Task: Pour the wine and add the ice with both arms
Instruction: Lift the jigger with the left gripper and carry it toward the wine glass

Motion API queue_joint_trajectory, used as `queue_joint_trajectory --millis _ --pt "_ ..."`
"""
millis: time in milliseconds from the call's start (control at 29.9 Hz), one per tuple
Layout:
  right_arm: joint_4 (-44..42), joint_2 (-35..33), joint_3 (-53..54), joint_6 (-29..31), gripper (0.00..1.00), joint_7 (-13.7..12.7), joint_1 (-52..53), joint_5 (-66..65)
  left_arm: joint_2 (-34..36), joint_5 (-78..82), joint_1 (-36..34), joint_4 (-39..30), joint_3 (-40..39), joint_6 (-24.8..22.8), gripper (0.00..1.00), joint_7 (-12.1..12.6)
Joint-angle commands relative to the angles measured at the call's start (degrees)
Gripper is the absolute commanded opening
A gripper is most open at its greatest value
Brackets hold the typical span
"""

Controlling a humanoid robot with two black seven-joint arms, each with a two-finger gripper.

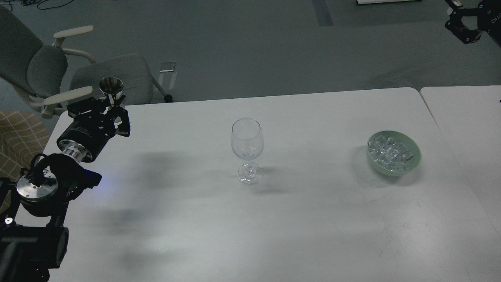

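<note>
A clear stemmed wine glass (246,145) stands upright at the table's middle and looks empty. My left gripper (110,105) is shut on the stem of a small steel measuring cup (111,86), held upright above the table's far left corner, well left of the glass. I cannot see any wine inside the cup. The ice (391,152) lies heaped in a pale green bowl (415,157) at the right. My right gripper (462,28) is high at the top right corner, beyond the table, dark and partly cut off.
A grey office chair (109,78) stands behind the table's far left corner, close to the raised cup. A second white table (465,117) adjoins on the right. My left arm's joints (37,188) hang over the table's left edge.
</note>
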Motion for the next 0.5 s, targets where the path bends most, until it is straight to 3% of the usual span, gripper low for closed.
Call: queue_joint_trajectory --millis 0,468 --pt "0.0 -0.06 0.0 0.0 1.0 0.0 -0.23 0.0 -0.15 0.04 -0.07 -3.16 0.95 1.24 0.0 0.64" --pt "0.0 0.03 -0.09 0.09 1.0 0.0 -0.32 -0.09 -0.5 0.12 0.19 -13.18 3.59 7.4 0.0 2.49"
